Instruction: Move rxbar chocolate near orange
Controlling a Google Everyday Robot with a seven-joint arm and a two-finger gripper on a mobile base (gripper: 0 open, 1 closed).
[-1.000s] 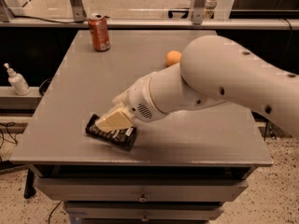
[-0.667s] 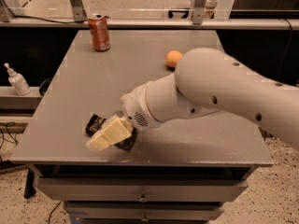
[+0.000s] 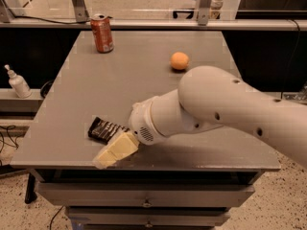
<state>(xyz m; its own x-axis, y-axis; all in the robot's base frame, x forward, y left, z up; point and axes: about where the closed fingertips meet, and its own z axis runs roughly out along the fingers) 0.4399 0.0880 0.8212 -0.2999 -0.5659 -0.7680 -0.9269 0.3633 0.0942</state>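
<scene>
The rxbar chocolate [image 3: 102, 128] is a flat black wrapper with pale lines, lying near the table's front left edge. My gripper [image 3: 114, 151] is low over the table just in front of and right of the bar, overlapping its near right end, which is hidden. The orange [image 3: 179, 61] sits on the table at the far right, well apart from the bar and the gripper. My white arm reaches in from the right across the table's front.
A red soda can [image 3: 101, 33] stands at the far left of the grey table [image 3: 134, 80]. The table's front edge lies right under the gripper. A white spray bottle [image 3: 18, 82] stands on a ledge off the table's left side.
The arm has swung down and towards the table's front edge. The gripper has slid from on top of the bar to its near side. The orange is now uncovered.
</scene>
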